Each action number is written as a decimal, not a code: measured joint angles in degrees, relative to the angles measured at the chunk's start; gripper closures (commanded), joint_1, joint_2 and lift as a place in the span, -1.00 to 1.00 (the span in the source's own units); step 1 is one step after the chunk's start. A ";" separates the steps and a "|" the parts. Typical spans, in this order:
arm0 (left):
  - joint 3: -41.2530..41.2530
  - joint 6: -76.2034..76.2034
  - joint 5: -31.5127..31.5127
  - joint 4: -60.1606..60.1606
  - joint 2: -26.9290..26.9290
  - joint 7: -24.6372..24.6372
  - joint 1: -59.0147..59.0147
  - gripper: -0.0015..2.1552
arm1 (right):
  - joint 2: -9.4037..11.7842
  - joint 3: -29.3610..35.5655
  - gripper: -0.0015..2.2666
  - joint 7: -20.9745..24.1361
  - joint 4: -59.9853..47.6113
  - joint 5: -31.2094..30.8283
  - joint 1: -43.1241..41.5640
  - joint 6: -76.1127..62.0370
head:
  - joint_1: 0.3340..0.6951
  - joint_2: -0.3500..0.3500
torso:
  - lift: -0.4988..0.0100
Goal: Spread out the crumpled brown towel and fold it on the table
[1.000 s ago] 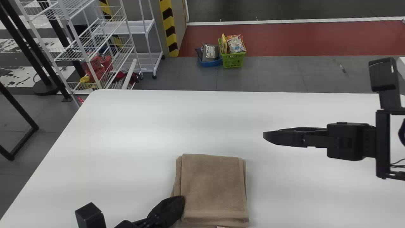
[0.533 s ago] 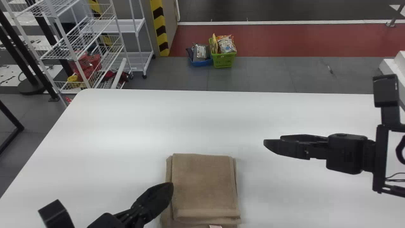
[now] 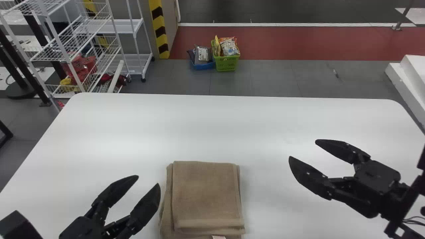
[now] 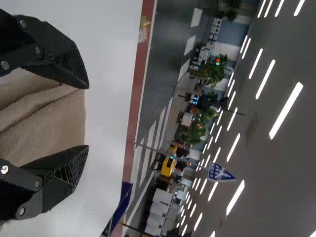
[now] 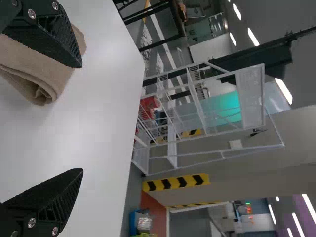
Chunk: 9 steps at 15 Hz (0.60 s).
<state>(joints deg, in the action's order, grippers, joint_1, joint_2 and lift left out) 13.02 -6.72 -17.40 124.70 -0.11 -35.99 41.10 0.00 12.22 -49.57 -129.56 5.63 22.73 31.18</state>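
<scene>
We see the left black two-fingered gripper (image 3: pixel 149 181) with its jaws spread wide and nothing grasped, just beside the left edge of the folded brown cloth towel (image 3: pixel 206 196). The right black two-fingered gripper (image 3: pixel 302 149) also has its jaws well parted and empty, over the right part of the smooth white tabletop (image 3: pixel 132 132), apart from the towel. Neither pair of jaws touches the tabletop.

The towel lies flat in a layered, roughly rectangular stack at the near middle of the tabletop, its lower layers peeping out along the left side. Its near end is cut off by the head view's bottom edge, where we make out part of a small white tag (image 3: pixel 218 237). That same edge crops the left arm, and the right edge crops the right arm. In both wrist views, the jaws cover some of the towel.

We count one towel, one tag and two grippers. Beyond the tabletop, on the dark grey floor, we count two plastic baskets side by side: a green basket (image 3: pixel 227 63) with snack bags (image 3: pixel 229 47) in it, and a blue basket (image 3: pixel 203 66), also filled.
</scene>
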 measured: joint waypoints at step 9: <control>-7.91 32.77 11.81 -4.47 -1.68 24.93 4.59 -0.84 | 0.00 -9.92 -0.92 23.89 2.03 -0.42 18.89 -26.42 | 1.00 0.41 | 0.46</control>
<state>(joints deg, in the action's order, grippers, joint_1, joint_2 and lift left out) 5.11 26.05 -5.58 120.23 -1.79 -11.05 45.69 0.00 2.30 -25.69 -127.53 5.21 41.63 4.77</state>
